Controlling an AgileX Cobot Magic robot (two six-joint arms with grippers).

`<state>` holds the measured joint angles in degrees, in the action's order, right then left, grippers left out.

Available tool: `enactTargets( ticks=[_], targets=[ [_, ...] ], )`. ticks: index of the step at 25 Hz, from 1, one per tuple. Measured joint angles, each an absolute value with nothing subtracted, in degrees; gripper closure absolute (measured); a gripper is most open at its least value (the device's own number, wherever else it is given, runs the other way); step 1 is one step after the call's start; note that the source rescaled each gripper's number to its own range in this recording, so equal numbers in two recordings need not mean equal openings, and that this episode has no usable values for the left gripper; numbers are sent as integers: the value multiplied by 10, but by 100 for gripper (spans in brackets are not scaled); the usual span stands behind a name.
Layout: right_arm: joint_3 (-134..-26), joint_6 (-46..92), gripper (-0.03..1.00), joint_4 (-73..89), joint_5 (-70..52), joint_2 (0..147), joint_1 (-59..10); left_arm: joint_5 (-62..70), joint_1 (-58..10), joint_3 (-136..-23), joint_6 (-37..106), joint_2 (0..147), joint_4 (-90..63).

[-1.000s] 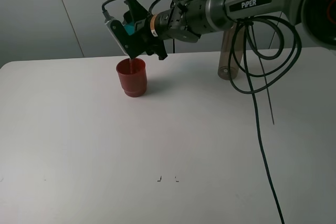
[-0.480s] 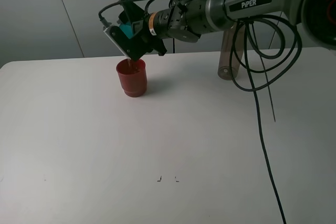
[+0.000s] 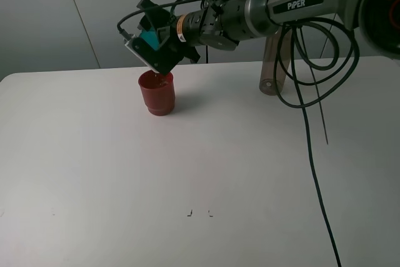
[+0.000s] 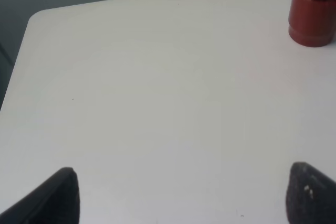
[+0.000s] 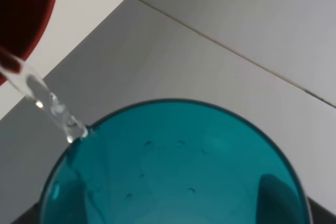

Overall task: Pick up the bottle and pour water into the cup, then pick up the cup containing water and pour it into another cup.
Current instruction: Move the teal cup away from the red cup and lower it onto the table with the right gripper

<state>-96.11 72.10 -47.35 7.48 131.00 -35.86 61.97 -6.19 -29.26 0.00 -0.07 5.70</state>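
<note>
Over the last second I have rolled the right tool (image 3: 157, 45) further and lifted it a little, so the teal cup (image 3: 150, 37) it grips now sits higher above the red cup (image 3: 157, 92) and is tipped more steeply, its mouth pointing down and away from the arm. To me that means the second pour is well under way and probably near its end: in the right wrist view a thin stream of water (image 5: 47, 107) leaves the teal cup's rim (image 5: 84, 129) and runs toward the red cup (image 5: 23, 9), and I see only droplets clinging to the inside of the teal wall, no pooled water. The right tool is clenched on the teal cup, with its fingers closed around the body. The red cup stands upright on the counter (image 3: 200, 173) directly beneath the tool, just below the teal cup's lip but not touching it. The bottle (image 3: 273, 67) stands on the counter well behind the tool, back along the arm and partly hidden by cables. My left tool (image 4: 178, 198) is released, with its dark fingertips spread and nothing between them; from there the red cup (image 4: 313, 10) is far ahead and off to one side.
</note>
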Motion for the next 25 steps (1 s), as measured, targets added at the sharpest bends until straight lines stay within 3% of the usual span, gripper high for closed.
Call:
enactTargets(
  ticks=[19, 25],
  targets=[
    [-962, 734, 82, -467, 86, 1310, -359, 620, -62, -293, 4, -1, 57],
    [-962, 546, 82, -428, 69, 1306, -359, 620, -62, -293, 4, -1, 57]
  ],
)
